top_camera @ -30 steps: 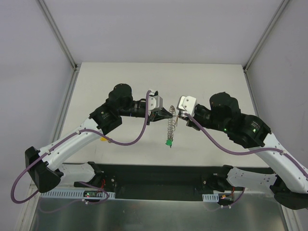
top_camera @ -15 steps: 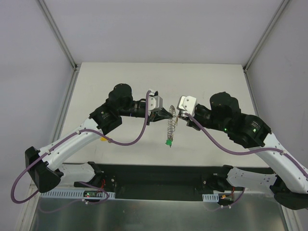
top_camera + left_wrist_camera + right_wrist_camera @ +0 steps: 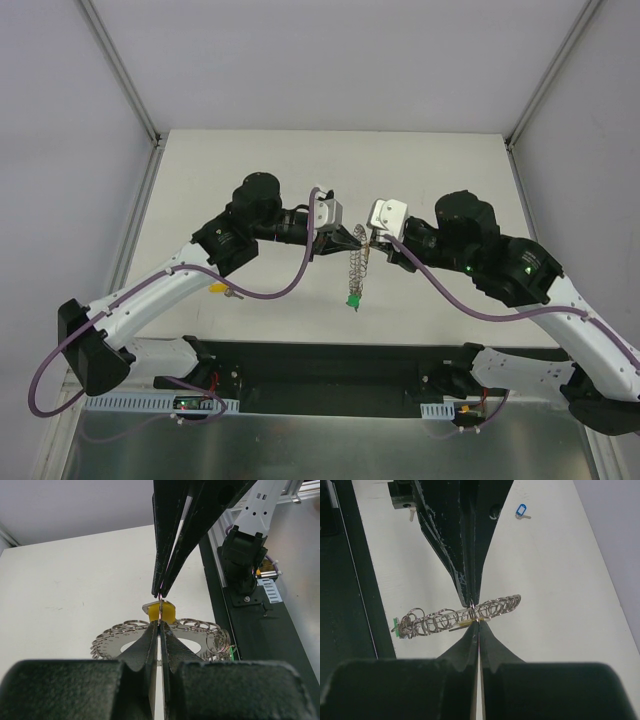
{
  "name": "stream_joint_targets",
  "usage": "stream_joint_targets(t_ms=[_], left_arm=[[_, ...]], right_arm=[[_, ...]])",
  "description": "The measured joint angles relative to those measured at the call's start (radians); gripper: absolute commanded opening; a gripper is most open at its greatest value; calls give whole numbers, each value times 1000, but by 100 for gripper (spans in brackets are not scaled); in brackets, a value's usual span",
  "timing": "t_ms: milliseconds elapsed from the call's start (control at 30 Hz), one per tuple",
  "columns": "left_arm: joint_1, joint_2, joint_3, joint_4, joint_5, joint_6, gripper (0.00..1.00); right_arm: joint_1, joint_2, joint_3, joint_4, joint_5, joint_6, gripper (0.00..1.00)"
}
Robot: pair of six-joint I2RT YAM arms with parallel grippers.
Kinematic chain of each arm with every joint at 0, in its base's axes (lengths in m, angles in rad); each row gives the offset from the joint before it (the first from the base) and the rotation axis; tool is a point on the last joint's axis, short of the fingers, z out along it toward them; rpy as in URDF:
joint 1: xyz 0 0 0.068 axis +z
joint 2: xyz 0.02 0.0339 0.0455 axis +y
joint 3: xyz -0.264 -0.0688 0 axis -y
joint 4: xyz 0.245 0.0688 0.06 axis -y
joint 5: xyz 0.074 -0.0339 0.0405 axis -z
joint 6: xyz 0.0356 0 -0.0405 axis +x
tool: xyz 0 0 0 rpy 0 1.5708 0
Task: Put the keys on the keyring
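Keyring [image 3: 355, 265]: we see it off the table [image 3: 440, 170], hanging between both claws.
Left gripper [image 3: 160, 632]: fully closed, pinching the keyring's rim.
Right gripper [image 3: 478, 630]: fully closed at the same rim spot; we cannot tell what it pinches.
Keys: green key [image 3: 352, 297] at the keyring's lower end; yellow key [image 3: 168, 611] just behind its rim; blue key [image 3: 521, 510] well apart from the keyring.
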Motion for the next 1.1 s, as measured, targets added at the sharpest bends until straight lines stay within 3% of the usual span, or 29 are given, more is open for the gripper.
stream_joint_targets(t_ms=[567, 1100], left_arm=[[-1, 10, 3, 0, -17, -18, 0], [-7, 0, 3, 4, -104, -174, 0]], right_arm=[[0, 13, 0, 0, -14, 2, 1], [0, 14, 0, -17, -14, -50, 1]])
